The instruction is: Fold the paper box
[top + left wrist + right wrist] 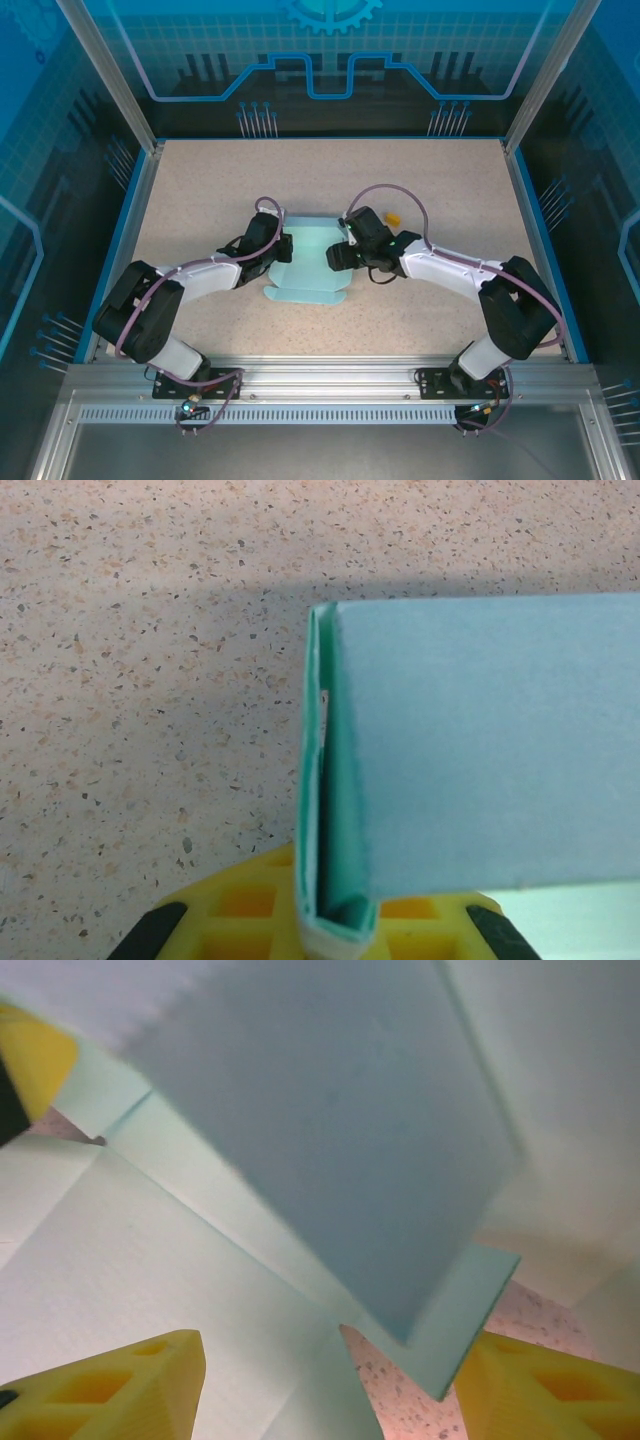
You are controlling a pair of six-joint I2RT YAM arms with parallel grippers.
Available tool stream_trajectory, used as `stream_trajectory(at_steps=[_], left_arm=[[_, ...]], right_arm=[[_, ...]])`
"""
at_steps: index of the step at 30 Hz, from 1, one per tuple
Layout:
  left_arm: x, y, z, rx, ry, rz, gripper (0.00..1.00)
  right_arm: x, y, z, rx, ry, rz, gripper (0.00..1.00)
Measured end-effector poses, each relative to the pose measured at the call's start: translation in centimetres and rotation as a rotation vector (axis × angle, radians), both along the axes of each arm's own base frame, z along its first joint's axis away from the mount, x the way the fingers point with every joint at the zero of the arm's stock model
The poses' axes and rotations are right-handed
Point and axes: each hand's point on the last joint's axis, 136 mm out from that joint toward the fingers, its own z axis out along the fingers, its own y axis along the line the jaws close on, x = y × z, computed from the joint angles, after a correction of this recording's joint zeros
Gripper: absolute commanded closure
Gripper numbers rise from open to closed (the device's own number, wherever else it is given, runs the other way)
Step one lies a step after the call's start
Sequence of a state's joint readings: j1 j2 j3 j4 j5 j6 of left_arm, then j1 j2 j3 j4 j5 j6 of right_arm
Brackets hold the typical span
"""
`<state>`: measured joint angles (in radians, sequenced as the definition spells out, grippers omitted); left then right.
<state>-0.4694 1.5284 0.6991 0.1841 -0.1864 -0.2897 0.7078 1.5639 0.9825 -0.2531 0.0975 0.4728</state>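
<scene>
At the middle of the table [200, 190] we see the box [312, 275], a pale blue card sheet lying mostly flat, with notched corners along its 6 o'clock edge. We find the left gripper [284, 248] at the box's 9 o'clock edge and the right gripper [336, 256] over its 3 o'clock side. A small orange bit [393, 216] lies on the table at about 2 o'clock from the box, apart from it and just behind the right arm.

From the left wrist, we see a side flap folded up and doubled over. Its two layers stand upright on the speckled surface, the fold running from 12 to 6 o'clock. The left gripper [335, 925] is pressed together on the lower end of that doubled edge, with the card nipped between its yellow fingers [240, 905]. A broad blue panel stretches away toward 3 o'clock.

From the right wrist, we see the right gripper [330, 1360] spread wide, its yellow fingers [120, 1390] at 7 and 5 o'clock. A raised, blurred flap hangs close to the camera, and its corner points down into the gap between them. We see neither finger touching it. Flat card with creases lies beneath, and a patch of table shows at 6 o'clock.
</scene>
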Motion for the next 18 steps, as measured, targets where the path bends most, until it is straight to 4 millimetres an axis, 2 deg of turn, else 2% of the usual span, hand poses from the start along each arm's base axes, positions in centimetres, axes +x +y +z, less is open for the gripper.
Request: stream_trajectory(at_steps=[8, 18], left_arm=[[0.0, 0.0, 0.0, -0.001, -0.001, 0.0, 0.88], [-0.1, 0.1, -0.2, 0.006, 0.007, -0.001, 0.88]], right_arm=[[0.6, 1.8, 1.6, 0.017, -0.04, 0.04, 0.33], [0.0, 3.7, -0.8, -0.015, -0.002, 0.081, 0.33]])
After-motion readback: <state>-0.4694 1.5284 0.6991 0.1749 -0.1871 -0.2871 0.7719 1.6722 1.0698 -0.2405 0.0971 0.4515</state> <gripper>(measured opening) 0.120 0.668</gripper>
